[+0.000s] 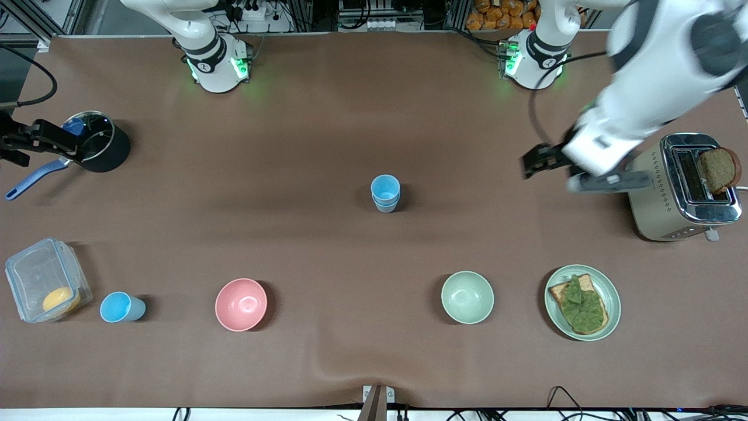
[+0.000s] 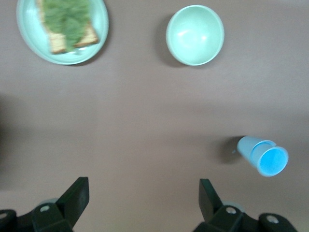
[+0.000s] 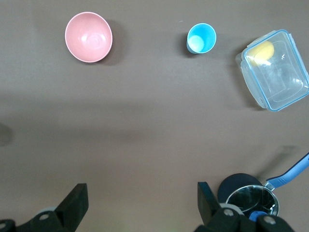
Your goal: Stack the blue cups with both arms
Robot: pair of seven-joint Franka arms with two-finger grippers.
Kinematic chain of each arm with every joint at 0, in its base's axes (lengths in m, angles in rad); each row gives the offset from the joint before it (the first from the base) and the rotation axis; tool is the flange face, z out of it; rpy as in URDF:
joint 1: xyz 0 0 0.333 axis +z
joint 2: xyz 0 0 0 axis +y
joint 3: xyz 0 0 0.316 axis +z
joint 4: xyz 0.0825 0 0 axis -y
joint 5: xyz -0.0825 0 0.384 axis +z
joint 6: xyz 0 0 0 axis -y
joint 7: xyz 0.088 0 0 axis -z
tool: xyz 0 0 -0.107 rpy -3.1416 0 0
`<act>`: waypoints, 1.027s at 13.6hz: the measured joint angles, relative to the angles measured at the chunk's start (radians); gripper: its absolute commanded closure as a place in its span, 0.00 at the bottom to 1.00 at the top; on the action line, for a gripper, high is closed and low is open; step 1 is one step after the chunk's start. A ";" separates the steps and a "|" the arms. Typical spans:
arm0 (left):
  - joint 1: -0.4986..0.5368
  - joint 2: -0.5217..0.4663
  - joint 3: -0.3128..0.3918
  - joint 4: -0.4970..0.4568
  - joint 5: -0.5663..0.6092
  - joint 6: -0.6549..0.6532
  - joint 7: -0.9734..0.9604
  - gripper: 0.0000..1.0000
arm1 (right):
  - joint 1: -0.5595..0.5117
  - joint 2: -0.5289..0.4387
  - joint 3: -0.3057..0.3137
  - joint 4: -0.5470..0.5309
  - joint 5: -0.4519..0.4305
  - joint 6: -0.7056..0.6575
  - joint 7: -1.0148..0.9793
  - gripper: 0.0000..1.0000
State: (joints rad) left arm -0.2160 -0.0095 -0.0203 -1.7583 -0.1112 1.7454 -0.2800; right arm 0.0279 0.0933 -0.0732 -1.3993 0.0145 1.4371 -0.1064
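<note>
The left gripper (image 1: 534, 164) hangs with its jaws spread wide and empty over bare brown table (image 1: 327, 117), just beside the toaster (image 1: 681, 190) at the left arm's end, its black fingers (image 2: 72, 200) parted in the left wrist view. The right gripper (image 1: 17, 140) waits, jaws likewise wide and holding nothing, over the table's edge at the right arm's end, beside the black saucepan (image 1: 102, 149) with its blue handle. Near the middle of the table stand two blue cups (image 1: 385, 193) already nested, a brighter sky-blue one seated in a paler one, upright with the open mouth up. A third sky-blue cup (image 1: 120, 307) stands apart near the front edge toward the right arm's end, between the clear lidded container (image 1: 44, 280) with a yellow lump inside and the pink bowl (image 1: 241, 304). Along the same front edge sit the pale green bowl (image 1: 467, 297) and a green plate (image 1: 608, 286) carrying toast topped with greens. A dark slice of bread (image 1: 719, 169) juts from the toaster.
</note>
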 measured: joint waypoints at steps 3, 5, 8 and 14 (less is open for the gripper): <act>0.044 -0.060 0.067 -0.005 0.017 -0.078 0.083 0.00 | 0.002 0.000 0.003 -0.001 0.000 -0.005 -0.006 0.00; 0.059 -0.081 0.114 0.002 0.062 -0.110 0.148 0.00 | 0.021 0.000 0.011 -0.001 0.010 -0.037 -0.007 0.00; 0.068 -0.093 0.125 0.020 0.145 -0.135 0.201 0.00 | 0.087 0.000 0.018 -0.001 0.047 -0.066 0.002 0.00; 0.068 -0.091 0.130 0.023 0.164 -0.160 0.201 0.00 | 0.343 0.031 0.028 -0.004 0.072 0.095 0.280 0.00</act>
State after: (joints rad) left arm -0.1482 -0.1005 0.1100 -1.7354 0.0528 1.5856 -0.0793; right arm 0.3713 0.1244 -0.0456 -1.4031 0.0866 1.5319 0.1738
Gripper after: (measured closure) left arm 0.000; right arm 0.000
